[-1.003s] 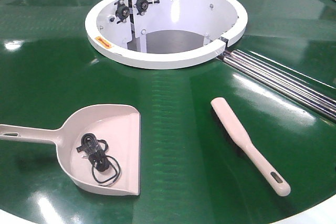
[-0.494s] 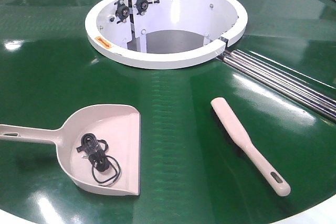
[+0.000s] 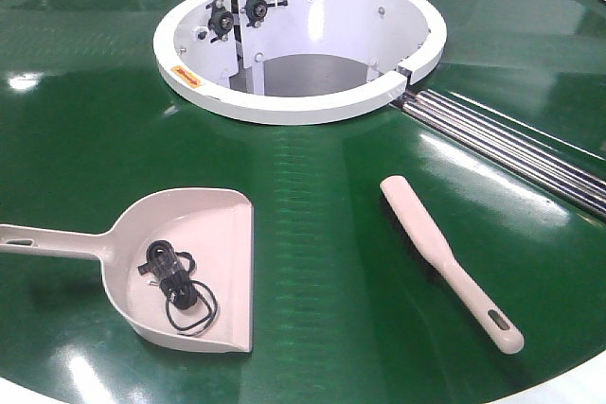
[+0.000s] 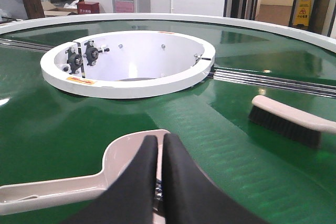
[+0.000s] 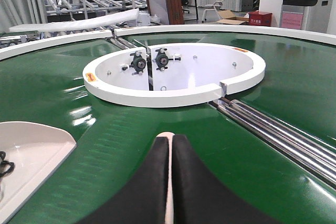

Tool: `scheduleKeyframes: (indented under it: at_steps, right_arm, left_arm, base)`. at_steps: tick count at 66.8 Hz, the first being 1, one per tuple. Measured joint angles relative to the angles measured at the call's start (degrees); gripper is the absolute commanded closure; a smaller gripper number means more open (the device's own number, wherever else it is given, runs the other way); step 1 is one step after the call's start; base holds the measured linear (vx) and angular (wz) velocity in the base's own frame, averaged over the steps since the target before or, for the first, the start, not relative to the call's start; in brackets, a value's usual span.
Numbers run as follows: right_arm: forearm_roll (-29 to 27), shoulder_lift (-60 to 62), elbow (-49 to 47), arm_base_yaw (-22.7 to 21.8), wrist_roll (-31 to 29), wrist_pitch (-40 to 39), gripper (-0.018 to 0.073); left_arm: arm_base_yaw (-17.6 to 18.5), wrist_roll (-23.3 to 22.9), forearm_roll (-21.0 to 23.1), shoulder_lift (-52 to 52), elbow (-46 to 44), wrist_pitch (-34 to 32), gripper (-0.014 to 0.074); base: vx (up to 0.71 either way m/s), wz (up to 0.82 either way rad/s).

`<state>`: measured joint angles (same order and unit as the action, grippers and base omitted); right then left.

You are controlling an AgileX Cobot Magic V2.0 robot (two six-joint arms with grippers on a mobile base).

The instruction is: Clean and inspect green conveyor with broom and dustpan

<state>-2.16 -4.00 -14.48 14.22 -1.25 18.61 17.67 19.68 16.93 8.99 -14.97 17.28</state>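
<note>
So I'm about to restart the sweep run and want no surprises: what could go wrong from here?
1. The dustpan already holds a loose black cable bundle in the middle of the pan; tilting it on pickup could spill the bundle back onto the green conveyor.
2. The broom lies close to the silver rails, so a nudge could slide it across the glossy belt toward them.
3. The white central opening is uncovered; anything swept that way could drop in.
</note>
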Motion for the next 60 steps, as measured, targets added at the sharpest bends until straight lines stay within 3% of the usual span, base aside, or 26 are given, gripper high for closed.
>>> scheduleKeyframes:
  at_steps: [8,18,22,39,60]
  right_arm:
    - [0.00,0.00,0.00,0.00,0.00,0.00,0.0568]
    - [0.00,0.00,0.00,0.00,0.00,0.05,0.0568]
    - [0.00,0.00,0.00,0.00,0.00,0.05,0.0568]
    - [0.00,0.00,0.00,0.00,0.00,0.10,0.0568]
    - [0.00,0.00,0.00,0.00,0.00,0.27,0.0568]
  left_arm:
    - [-0.35,-1.18,-4.08,0.00,2.13,-1.18,0.0603]
    - [-5.40,-13.58,-16.93,-1.92,9.46,-7.42,0.0603]
    - [-7.95,-16.57,-19.24,-3.37,12.88,-9.94,0.0603]
    - [-17.22,-18.40,-19.25,-9.63,16.52,-10.51,0.0603]
    - [-18.25,-18.47,-19.07,-9.67,16.57,-9.85,0.0603]
  base:
    - [0.00,0.00]
    - [0.00,0.00]
    - [0.00,0.00]
    - [0.00,0.00]
    - [0.00,0.00]
